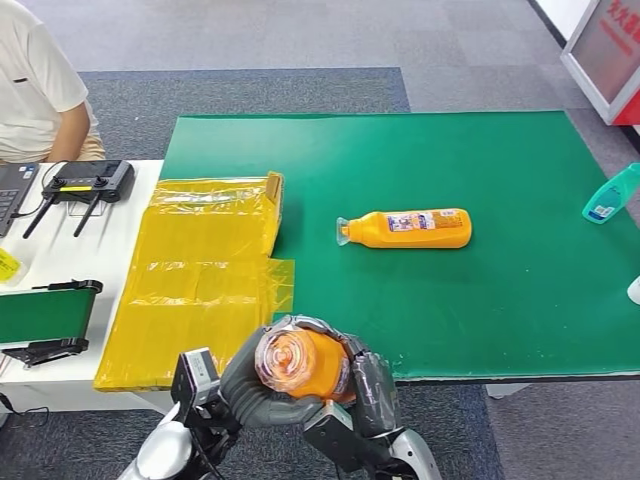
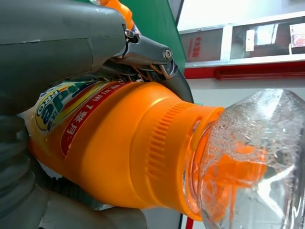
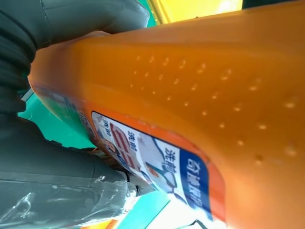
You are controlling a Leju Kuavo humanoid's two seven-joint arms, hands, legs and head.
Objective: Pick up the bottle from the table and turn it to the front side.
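Both my left hand and right hand wrap around the bottle, its clear cap toward me, near the table edge.

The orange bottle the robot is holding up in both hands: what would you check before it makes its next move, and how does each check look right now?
1. Held bottle lifted off the green table: ok.
2. Left hand grips it: ok.
3. Right hand grips it: ok.
4. Clear cap on: ok.
5. Front label facing forward: cannot tell.
6. Second orange bottle lies well clear: ok.
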